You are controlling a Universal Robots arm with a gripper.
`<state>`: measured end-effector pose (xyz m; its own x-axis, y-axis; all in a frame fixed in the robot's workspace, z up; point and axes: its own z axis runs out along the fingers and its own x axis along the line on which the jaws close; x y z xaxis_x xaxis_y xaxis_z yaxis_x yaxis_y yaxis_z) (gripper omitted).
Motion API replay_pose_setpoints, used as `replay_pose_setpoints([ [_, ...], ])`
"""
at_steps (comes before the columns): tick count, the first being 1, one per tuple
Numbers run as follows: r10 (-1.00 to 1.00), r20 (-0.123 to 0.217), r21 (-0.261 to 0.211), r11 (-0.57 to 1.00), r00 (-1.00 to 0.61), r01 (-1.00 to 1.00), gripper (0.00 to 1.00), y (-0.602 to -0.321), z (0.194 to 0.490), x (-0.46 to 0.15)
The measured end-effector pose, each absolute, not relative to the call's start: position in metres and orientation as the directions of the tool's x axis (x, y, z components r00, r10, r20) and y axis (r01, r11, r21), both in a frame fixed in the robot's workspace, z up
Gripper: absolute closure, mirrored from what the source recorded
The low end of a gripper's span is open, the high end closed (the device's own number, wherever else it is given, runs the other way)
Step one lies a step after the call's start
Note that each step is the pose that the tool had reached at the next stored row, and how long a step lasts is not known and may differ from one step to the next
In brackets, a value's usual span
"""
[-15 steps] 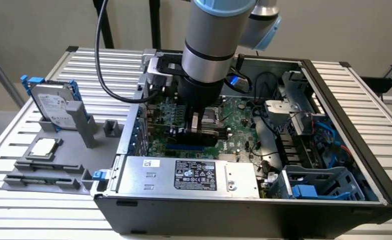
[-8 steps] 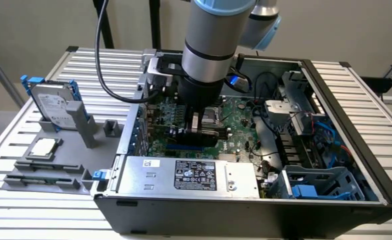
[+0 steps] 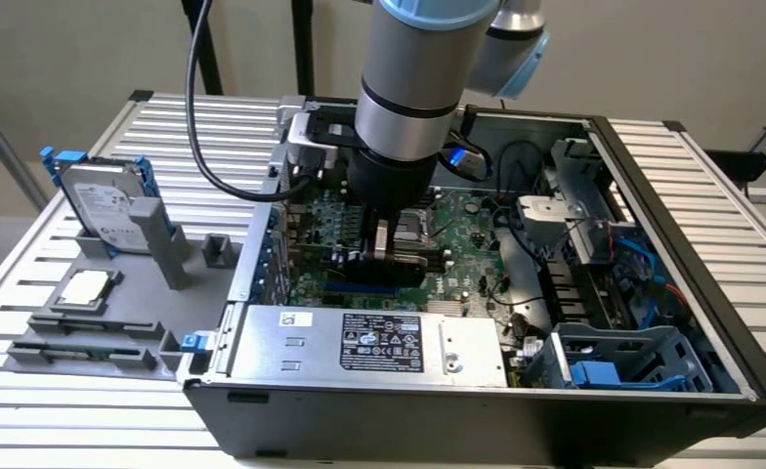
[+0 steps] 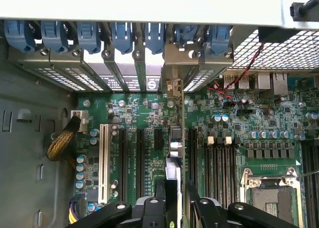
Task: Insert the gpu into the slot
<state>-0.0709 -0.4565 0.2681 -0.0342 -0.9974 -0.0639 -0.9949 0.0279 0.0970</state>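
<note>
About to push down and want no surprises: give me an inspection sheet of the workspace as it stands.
Surface: slatted metal table, open PC case lying on it.
Job's things: gpu upright, edge-on over the board; blue slot just beneath; seating cannot be told.
Clutter: hard drive and chip on grey fixture beside the case.
Gripper: jaws shut on the gpu.
Cables: black cable hanging by the arm; braided cable inside the case.
Surroundings: plain wall behind.

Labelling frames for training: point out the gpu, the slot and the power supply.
gpu [image 3: 397, 269]: exterior view, its black flat side.
slot [image 3: 357, 290]: exterior view, visible blue stretch.
power supply [image 3: 285, 342]: exterior view, silver top panel.
</note>
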Motion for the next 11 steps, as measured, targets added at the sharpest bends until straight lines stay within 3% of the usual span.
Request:
replay_pose_setpoints([
  [11,-0.998,-0.055,0.097,0.017,-0.022,-0.995,0.74,-0.4541,0.268,-0.0709],
])
